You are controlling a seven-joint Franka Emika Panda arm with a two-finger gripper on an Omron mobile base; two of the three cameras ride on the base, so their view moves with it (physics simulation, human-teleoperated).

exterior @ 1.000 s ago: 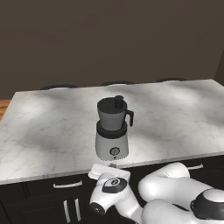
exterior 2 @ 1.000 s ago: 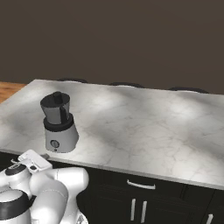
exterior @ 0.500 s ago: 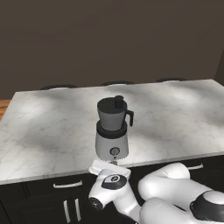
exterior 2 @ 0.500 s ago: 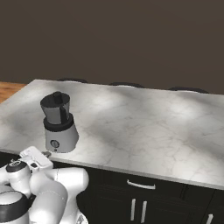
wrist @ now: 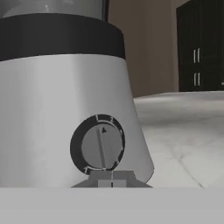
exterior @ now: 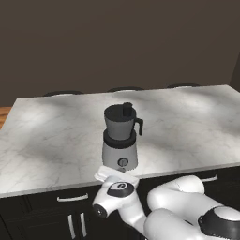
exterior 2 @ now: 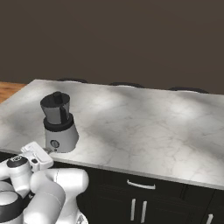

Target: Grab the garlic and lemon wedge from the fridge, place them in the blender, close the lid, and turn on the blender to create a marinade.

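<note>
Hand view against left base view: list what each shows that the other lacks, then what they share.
Hand view alone: the dial's pointer and tick marks on the knob, the shut claw just below it, and dark cabinets beyond the counter.
Left base view alone: the lid seated on the jar, the jar's side handle, and the drawer fronts.
Shared: the blender on the marble counter.

blender (exterior: 120, 140) on counter (exterior: 56, 140) near its front edge, lid (exterior: 121, 112) on top, claw (wrist: 112, 179) just before knob (wrist: 99, 142)
</note>
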